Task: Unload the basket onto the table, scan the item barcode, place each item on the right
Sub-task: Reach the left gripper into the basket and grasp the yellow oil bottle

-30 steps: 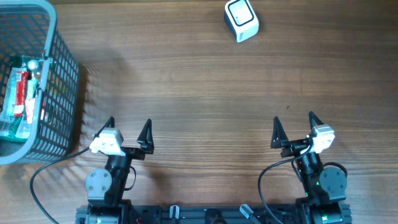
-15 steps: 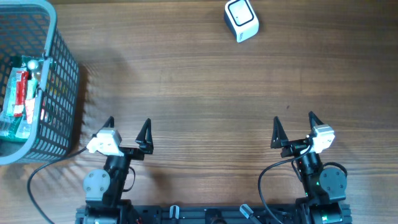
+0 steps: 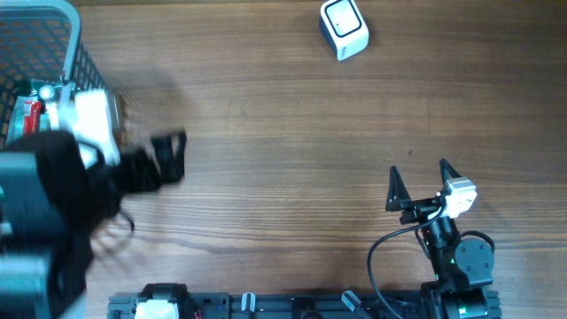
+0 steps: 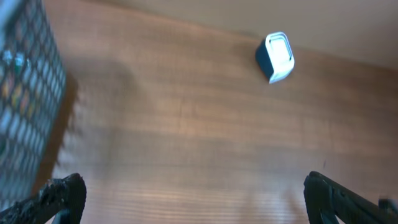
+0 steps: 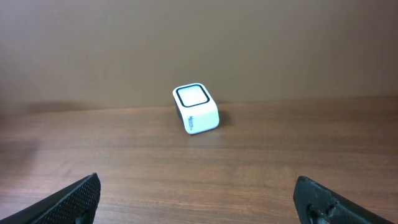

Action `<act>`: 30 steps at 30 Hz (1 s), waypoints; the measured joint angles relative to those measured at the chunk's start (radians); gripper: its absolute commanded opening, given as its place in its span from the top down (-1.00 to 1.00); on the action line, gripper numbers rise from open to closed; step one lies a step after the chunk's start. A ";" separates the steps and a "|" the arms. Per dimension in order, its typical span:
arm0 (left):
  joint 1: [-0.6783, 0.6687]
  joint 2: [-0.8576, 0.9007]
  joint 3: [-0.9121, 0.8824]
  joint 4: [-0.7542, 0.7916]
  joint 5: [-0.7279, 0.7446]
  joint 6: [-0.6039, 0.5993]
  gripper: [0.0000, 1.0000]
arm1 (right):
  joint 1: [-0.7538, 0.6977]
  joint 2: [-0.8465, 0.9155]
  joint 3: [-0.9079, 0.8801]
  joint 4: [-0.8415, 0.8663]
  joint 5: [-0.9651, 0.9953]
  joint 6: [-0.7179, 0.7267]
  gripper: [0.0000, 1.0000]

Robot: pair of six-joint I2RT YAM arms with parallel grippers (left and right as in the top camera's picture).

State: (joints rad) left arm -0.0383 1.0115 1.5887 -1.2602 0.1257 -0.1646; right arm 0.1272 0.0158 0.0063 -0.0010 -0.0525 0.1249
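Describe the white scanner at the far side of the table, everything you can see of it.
The scanner is a small, rounded white box, plastic by the look, with a dark-framed square window on its slanted top face and small dark lettering on one side. From above, one flank looks dark. It sits upright on the wooden table, near the far edge, turned at a slight angle. Nothing touches it.

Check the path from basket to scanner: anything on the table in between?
Nothing visible. The table between the basket and the scanner is bare wood in the overhead and left wrist views. The left end effector, open, is blurred beside the basket.
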 measured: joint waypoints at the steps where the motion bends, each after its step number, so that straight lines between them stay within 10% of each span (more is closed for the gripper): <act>1: 0.000 0.075 0.071 -0.001 0.000 0.004 -1.00 | 0.000 0.000 0.000 -0.001 0.000 0.000 -0.99; 9: 0.060 0.296 0.146 0.222 -0.051 0.053 -0.89 | 0.000 0.000 0.000 0.000 0.000 0.000 -1.00; 14: 0.346 0.309 0.154 0.374 -0.084 0.063 -1.00 | 0.000 0.000 0.000 0.000 0.000 0.000 -0.99; 30: 0.615 0.745 0.159 0.391 -0.034 0.267 -0.94 | 0.000 0.000 0.000 0.000 0.000 0.000 -1.00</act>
State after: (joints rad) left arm 0.5770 1.7561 1.7477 -0.8692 0.0914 0.1024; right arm 0.1272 0.0158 0.0063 -0.0013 -0.0525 0.1249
